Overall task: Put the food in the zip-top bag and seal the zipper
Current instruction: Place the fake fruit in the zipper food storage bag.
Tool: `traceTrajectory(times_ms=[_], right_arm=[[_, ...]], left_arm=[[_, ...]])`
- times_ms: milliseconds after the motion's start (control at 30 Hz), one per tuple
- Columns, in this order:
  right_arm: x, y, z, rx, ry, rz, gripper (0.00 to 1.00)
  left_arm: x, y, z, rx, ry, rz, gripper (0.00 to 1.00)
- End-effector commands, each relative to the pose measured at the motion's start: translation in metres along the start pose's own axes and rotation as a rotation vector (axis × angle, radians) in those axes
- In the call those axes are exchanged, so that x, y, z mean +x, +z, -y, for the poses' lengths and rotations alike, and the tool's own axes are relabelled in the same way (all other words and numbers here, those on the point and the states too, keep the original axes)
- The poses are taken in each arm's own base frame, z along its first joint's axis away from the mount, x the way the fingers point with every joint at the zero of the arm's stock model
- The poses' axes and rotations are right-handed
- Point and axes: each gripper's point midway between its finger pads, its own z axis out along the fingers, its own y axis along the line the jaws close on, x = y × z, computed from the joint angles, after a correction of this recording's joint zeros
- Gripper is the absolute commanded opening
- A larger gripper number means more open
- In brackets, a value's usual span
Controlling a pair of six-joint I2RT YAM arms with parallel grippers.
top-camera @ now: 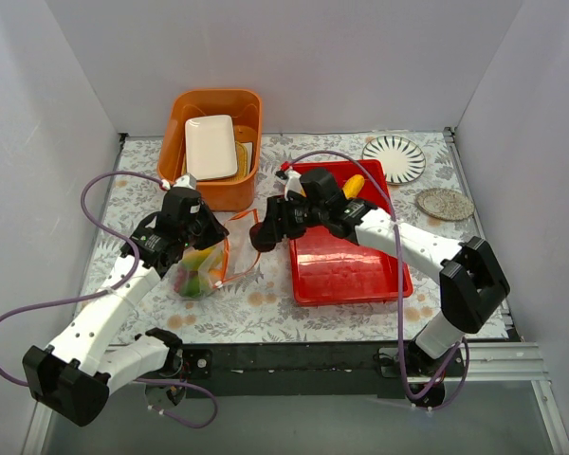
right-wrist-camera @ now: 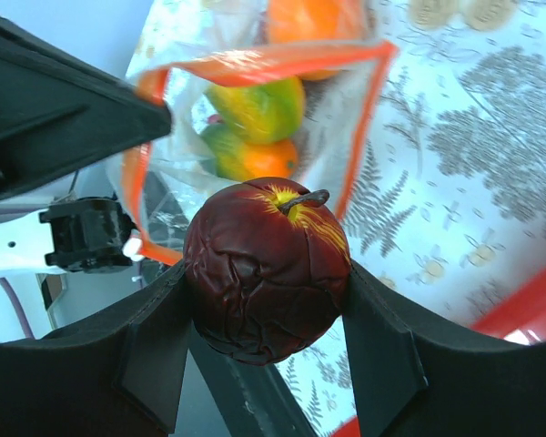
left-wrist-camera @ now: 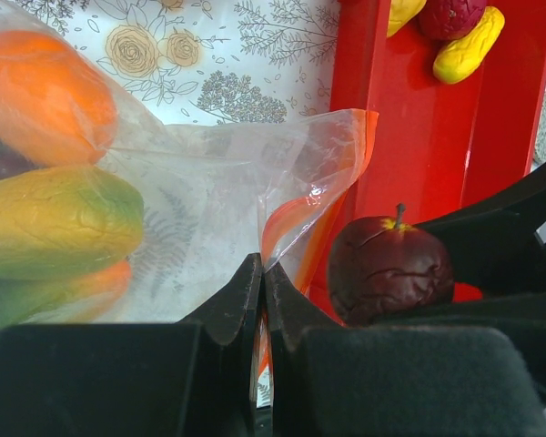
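Note:
The clear zip-top bag lies left of the red tray, its mouth facing right. Inside are an orange and mangoes. My left gripper is shut on the bag's rim by the orange-red zipper, holding the mouth up. In the right wrist view the zipper frames the open mouth. My right gripper is shut on a dark red round fruit, hanging just outside the mouth. From above, this fruit sits between the two grippers.
The red tray holds a yellow mango and other fruit at its far end. An orange tub with a white plate stands at the back. A striped plate and a grey coaster lie at the right.

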Motion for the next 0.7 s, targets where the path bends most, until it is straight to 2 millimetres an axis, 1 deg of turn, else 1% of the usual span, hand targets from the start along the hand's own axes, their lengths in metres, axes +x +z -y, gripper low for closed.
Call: traceTrajectory(times_ms=[0,100,200,233,333,433,467,500,600,667], right_arm=[[-0.018,0.014,-0.032,-0.069,-0.043,0.035,0.45],[-0.015,0.026,-0.036,-0.076,-0.045,0.014,0.45],[-0.010,0.036,-0.034,-0.063,-0.042,-0.019,0.46],[-0.014,0.037,-0.037,-0.063,-0.049,-0.013,0.46],[-0.016,0.042,-0.037,-0.054,-0.058,-0.013,0.49],[-0.018,0.044,-0.032,-0.025,-0.065,-0.019,0.58],[-0.025,0.042,-0.037,-0.029,-0.078,-0.007,0.64],[-0.025,0.042,-0.034,-0.017,-0.088,-0.011,0.67],[-0.033,0.038,-0.039,-0.013,-0.109,0.009,0.77],[-0.033,0.037,-0.038,-0.005,-0.113,0.009,0.83]], left_arm=[[-0.002,-0.004,0.004,0.028,-0.019,0.015,0.00],[-0.004,-0.008,0.004,0.030,-0.020,0.031,0.00],[-0.007,-0.010,0.003,0.021,-0.017,0.037,0.00],[-0.008,-0.011,0.003,0.018,-0.017,0.042,0.00],[-0.010,-0.012,0.002,0.010,-0.014,0.052,0.00],[-0.012,-0.015,0.001,0.006,-0.020,0.067,0.00],[-0.013,-0.015,-0.001,0.002,-0.025,0.074,0.00],[-0.013,-0.016,-0.001,0.002,-0.026,0.076,0.00],[-0.014,-0.019,-0.002,0.005,-0.031,0.088,0.00],[-0.015,-0.020,-0.003,0.001,-0.031,0.094,0.00]])
